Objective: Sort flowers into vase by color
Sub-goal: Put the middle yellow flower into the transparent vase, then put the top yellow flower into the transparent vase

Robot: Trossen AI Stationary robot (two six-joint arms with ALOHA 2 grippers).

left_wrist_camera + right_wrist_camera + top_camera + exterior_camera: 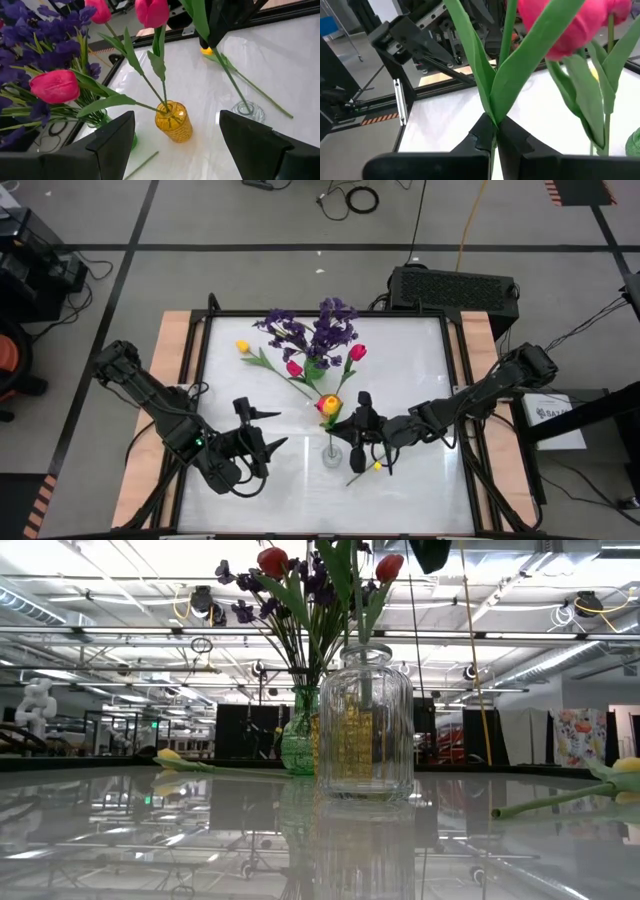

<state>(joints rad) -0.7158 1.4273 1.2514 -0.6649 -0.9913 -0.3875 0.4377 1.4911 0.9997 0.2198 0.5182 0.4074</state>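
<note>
My right gripper (350, 423) is shut on a long green stem above the clear glass vase (332, 452) (365, 725). A yellow bloom (328, 406) shows beside it; whether it belongs to that stem I cannot tell. Pink-red tulips (55, 86) stand in the yellow vase (173, 121). Purple sprigs (320, 330) stand in the green vase (298, 745). Two yellow tulips lie flat on the table, one on the far left (243, 347) and one near the clear vase (375, 467). My left gripper (267, 430) hovers open at the near left, facing the vases. My right gripper (492, 131) pinches the stem where two long leaves branch off (493, 111), between its two fingers. The fingers come level from the table's right and lie across the stem. The stem stands nearly upright, and its lower end reaches down into the clear vase (243, 103).
The three vases stand close together mid-table, with leaves and blooms crowding the space above them. A raised dark frame (455, 380) edges the glossy white table. Bare tabletop lies along the near edge and on the right side. A black box (455, 288) sits beyond the far edge.
</note>
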